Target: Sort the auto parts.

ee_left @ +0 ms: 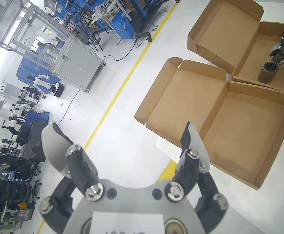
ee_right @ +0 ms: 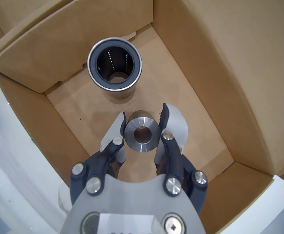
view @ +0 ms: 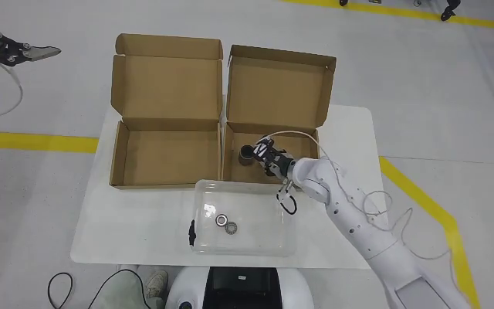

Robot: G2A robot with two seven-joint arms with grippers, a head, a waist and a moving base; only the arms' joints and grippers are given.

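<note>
White table [view: 347, 131] at centre, on pale floor [view: 77, 77]. Yellow stripe [view: 46, 142] at 9 o'clock, another [view: 423, 199] at 3 o'clock; black cable loop [view: 50, 287] at 7 o'clock. Farther off: metal-framed cabinet [ee_left: 73, 57], blue workbenches [ee_left: 119, 20], black office chairs [ee_left: 13, 177].

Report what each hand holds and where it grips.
Right hand holds the small steel bushing by its curved outer wall, fingers on opposite sides. Left hand: open, empty.
</note>
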